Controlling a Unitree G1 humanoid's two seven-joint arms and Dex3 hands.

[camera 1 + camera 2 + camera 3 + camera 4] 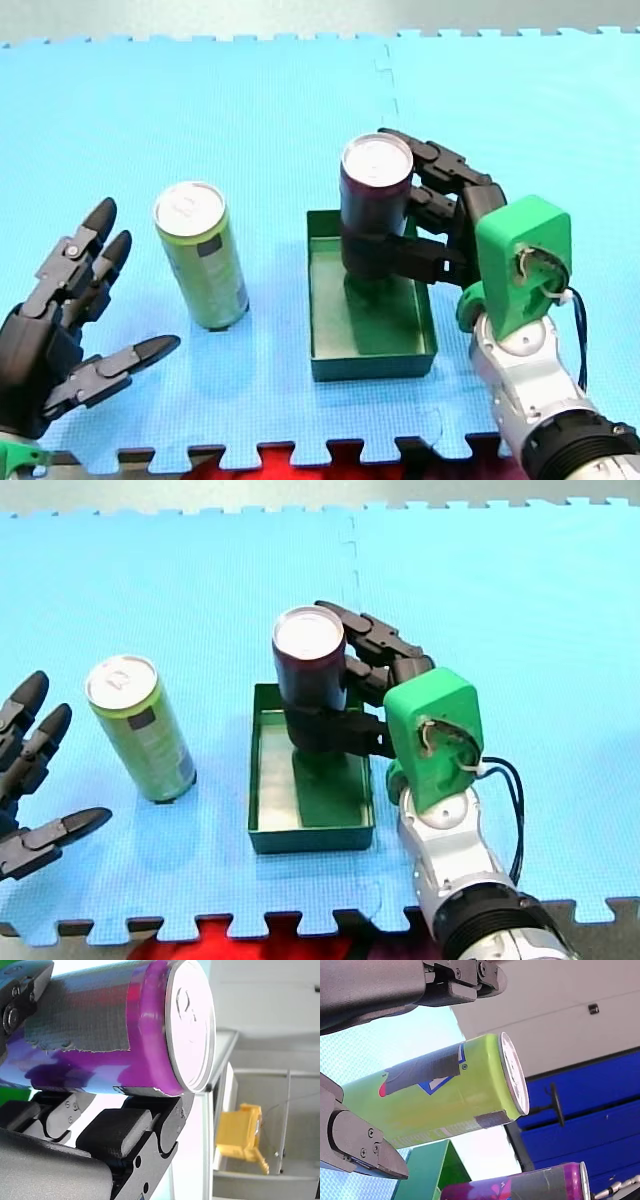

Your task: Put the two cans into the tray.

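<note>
Blue foam mat [200,100] is laid under everything, with a green tray [312,290] near its front edge. A purple can [375,200] is held upright over the far half of the tray by the right hand [445,230], which comes in from the right. The fingers are closed round the can's far side and the thumb is crossed over its front, low on the body. This side grasp is judged to keep the can vertical and the base free for setting down. A shadow is cast on the tray floor below the can; whether the base touches the floor cannot be told. In the first wrist view the same can [125,1035] is seen pressed against the finger links. A green can [203,255] is stood on the mat, left of the tray and apart from it. The left hand [70,320] is placed at the mat's near left corner, beside the green can without touching it. Nothing is held by it and its fingers are uncurled, likely in readiness for that can. One can is thus judged nearly placed, the other untouched.
</note>
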